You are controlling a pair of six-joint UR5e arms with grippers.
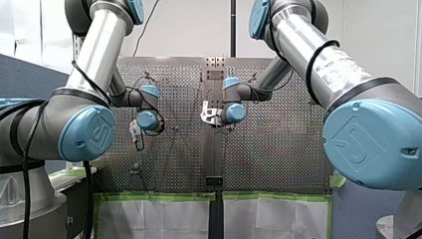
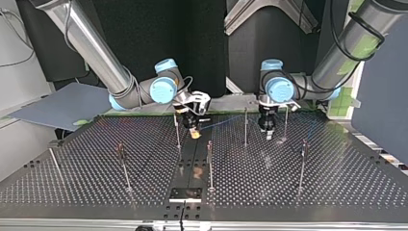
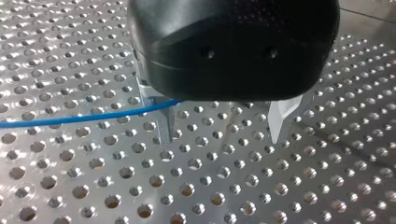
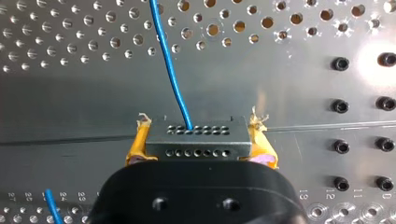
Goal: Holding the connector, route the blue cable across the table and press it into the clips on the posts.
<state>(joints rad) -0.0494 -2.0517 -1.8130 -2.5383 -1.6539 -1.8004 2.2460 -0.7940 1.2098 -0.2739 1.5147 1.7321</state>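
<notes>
In the right wrist view we see our right gripper point(image 4: 200, 133) clenched on the connector point(image 4: 196, 145), a grey block with two rows of small holes. It is pinched on both sides by the yellow pads point(image 4: 136, 148). The blue cable point(image 4: 169, 70) leaves one of the holes in the connector's forward face. It runs ahead of the gripper over the perforated counter point(image 4: 289, 70) and out of that view. A second short piece of blue cable shows beside the gripper body, low over the counter.

In the top view thin posts point(image 2: 210, 163) stand on the counter. The right gripper hangs just above the counter near the middle, close beside one of the posts. From it the cable stretches as a faint line toward the view's right, past another of the posts, toward our left gripper point(image 2: 267, 131), which points down between two more. The clips are too small to make out, so we cannot tell whether the cable sits in any of them.

In the left wrist view the left gripper is released: its metal fingers point(image 3: 166, 126) stand well apart, with only bare counter between them. The cable comes in from the side above the counter, reaches one finger and disappears under the black gripper body. We cannot tell whether it touches that finger.
</notes>
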